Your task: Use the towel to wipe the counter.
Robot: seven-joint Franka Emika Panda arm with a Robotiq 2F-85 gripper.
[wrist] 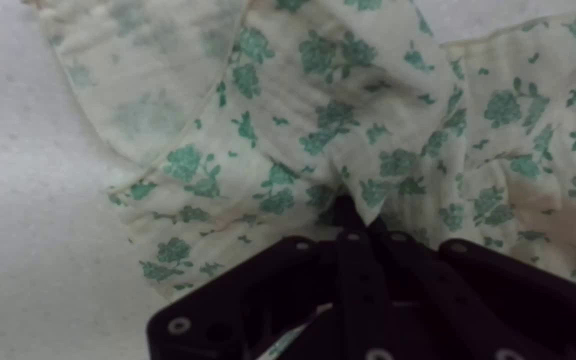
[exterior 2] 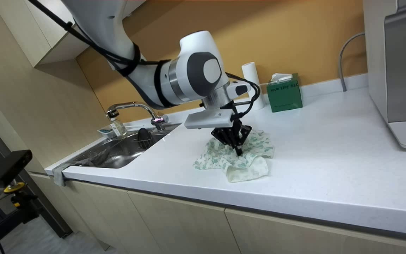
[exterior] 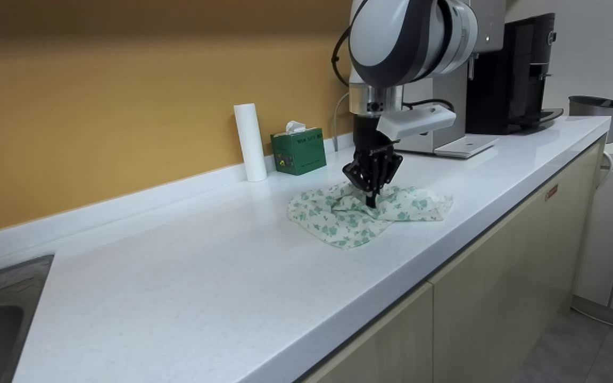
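Observation:
The towel is a thin white cloth with green flowers. It lies crumpled on the white counter, and it shows in both exterior views. The gripper points down at the towel's middle. In the wrist view, its fingers are close together with a pointed fold of the towel pinched between them. The fingertips are partly hidden by the cloth. The gripper is low, with the towel spread on the counter around it.
A paper roll and a green tissue box stand by the wall behind the towel. A sink with a faucet lies at one end. A grey machine and a black machine stand at the other. The counter's front edge is near.

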